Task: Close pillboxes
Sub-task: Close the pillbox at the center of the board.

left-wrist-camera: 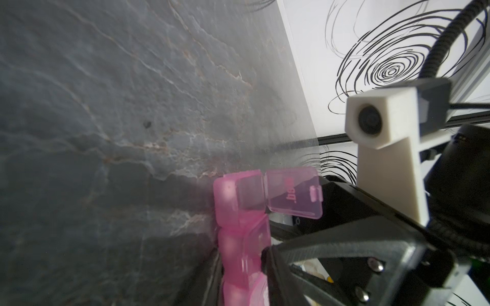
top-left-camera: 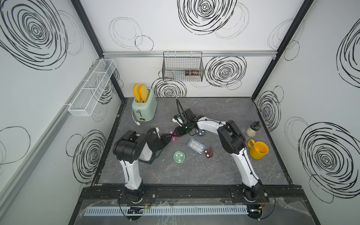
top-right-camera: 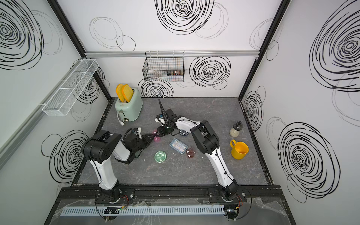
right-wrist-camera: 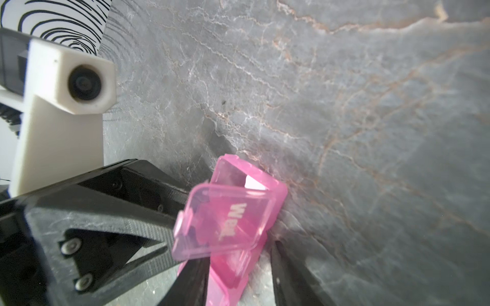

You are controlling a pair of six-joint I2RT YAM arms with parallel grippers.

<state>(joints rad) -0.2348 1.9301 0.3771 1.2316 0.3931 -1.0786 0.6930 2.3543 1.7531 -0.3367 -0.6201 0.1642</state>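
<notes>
The pink pillbox (top-left-camera: 174, 139) (top-right-camera: 157, 139) sits mid-table between both grippers, with one end lid (left-wrist-camera: 291, 196) (right-wrist-camera: 225, 220) hinged open. My left gripper (top-left-camera: 168, 136) (left-wrist-camera: 241, 265) is part open around its body. My right gripper (top-left-camera: 176, 133) (right-wrist-camera: 236, 275) comes from the opposite side, its jaws close against the same box. A green round pillbox (top-left-camera: 179, 156), a blue-grey rectangular pillbox (top-left-camera: 196, 145) and a small brown pillbox (top-left-camera: 209, 152), open with white pills showing, lie nearer the front. The dark round pillbox (top-left-camera: 200, 131) is partly hidden under the right arm.
A mint-green toaster (top-left-camera: 144, 110) with two slices stands back left. At the right are a yellow mug (top-left-camera: 258, 150) and a small bottle (top-left-camera: 253, 129). A black wire basket (top-left-camera: 183, 67) hangs on the back wall, and a white mesh shelf (top-left-camera: 91, 87) on the left wall.
</notes>
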